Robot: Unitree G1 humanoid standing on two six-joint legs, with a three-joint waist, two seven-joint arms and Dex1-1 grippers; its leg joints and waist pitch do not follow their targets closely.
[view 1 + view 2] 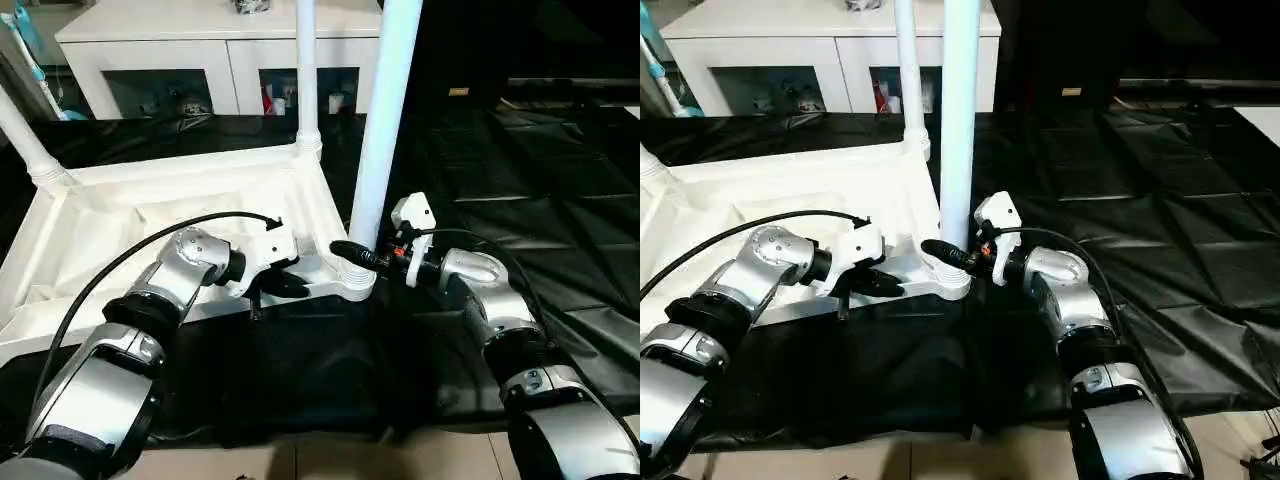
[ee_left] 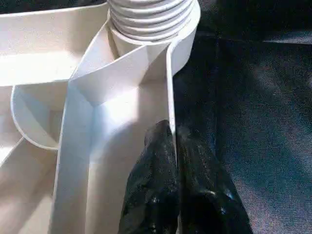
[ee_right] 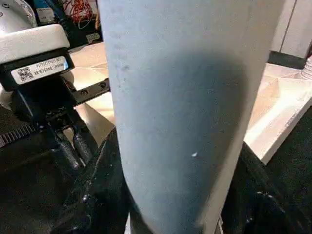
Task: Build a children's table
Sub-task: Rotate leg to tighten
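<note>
The children's table top [image 1: 150, 215] lies upside down on the black sheet [image 1: 560, 200], three tube legs standing in its corner sockets. The nearest leg [image 1: 385, 120] rises from the near right socket [image 1: 352, 282]. The right gripper [image 1: 350, 254] clasps this leg low, just above the socket; the left gripper [image 1: 282, 284] is clenched on the near rim wall [image 2: 170, 83]. Hollow plastic, probably light, stiff and smooth, so low grips near the socket should hold best. A white cabinet [image 1: 200, 50] stands behind.

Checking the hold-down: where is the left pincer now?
In the left eye view, the left pincer is shut on the tabletop rim, just left of the near corner socket.
</note>
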